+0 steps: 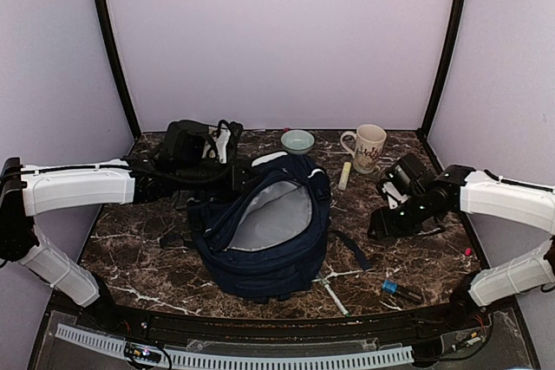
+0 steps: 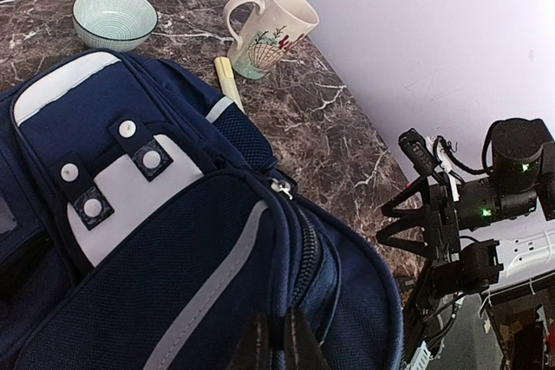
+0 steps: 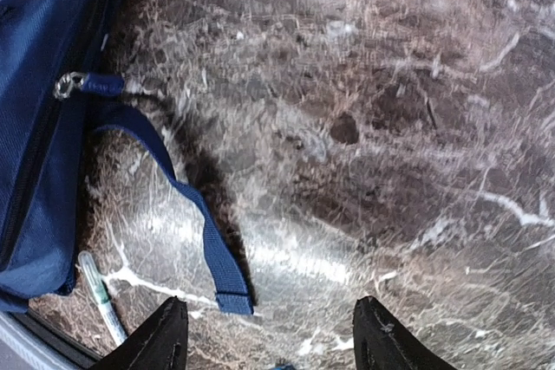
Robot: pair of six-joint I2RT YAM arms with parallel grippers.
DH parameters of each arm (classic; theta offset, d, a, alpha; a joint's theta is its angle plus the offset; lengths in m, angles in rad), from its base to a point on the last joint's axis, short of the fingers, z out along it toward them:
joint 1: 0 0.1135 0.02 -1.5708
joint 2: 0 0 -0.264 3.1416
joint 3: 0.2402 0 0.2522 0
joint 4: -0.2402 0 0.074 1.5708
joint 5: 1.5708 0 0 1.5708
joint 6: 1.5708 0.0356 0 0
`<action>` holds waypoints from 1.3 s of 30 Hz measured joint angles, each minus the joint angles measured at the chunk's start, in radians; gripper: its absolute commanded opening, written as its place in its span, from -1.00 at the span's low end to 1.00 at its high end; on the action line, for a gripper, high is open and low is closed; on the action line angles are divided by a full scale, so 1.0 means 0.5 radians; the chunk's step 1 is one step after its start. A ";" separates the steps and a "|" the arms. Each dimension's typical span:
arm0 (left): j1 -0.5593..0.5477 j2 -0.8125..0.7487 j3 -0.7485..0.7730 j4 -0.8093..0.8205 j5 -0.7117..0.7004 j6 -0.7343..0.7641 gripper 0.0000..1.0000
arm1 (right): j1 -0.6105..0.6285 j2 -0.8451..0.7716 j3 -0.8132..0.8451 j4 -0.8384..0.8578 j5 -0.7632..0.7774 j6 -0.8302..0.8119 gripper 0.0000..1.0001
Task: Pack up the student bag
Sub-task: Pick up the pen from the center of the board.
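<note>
**Near edge.** A pen (image 1: 332,294) lies on the table (image 1: 130,249) just off the front right corner of the bag (image 1: 264,231). A small blue item (image 1: 392,287) lies further right.

**Centre.** The bag lies mid-table with its main compartment unzipped and its grey lining exposed. One strap (image 3: 204,223) trails flat on the table from its right side.

**Right gripper** (image 3: 270,340). It is positioned right of the bag, above bare table. Its fingers are released and well apart, with nothing between them.

**Left gripper** (image 2: 273,340). It is positioned at the bag's far left rim, with its fingers clenched on the fabric beside the zip.

**Far edge.** A pale stick (image 1: 344,176) lies just beyond the bag's right shoulder. A bowl (image 1: 297,140) and a mug (image 1: 368,146) stand upright behind it. The left arm, black with cables (image 1: 195,145), is at far left.
</note>
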 measured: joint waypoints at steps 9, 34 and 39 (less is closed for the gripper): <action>0.000 -0.076 -0.022 -0.081 -0.064 0.031 -1.00 | 0.000 0.186 0.114 0.076 0.005 0.190 0.32; 0.009 -0.319 -0.140 -0.262 -0.203 -0.002 -1.00 | -0.261 1.847 1.724 0.124 0.441 0.523 0.14; 0.009 -0.372 -0.163 -0.290 -0.247 -0.019 -1.00 | -0.259 1.923 1.791 0.107 0.475 0.504 -0.03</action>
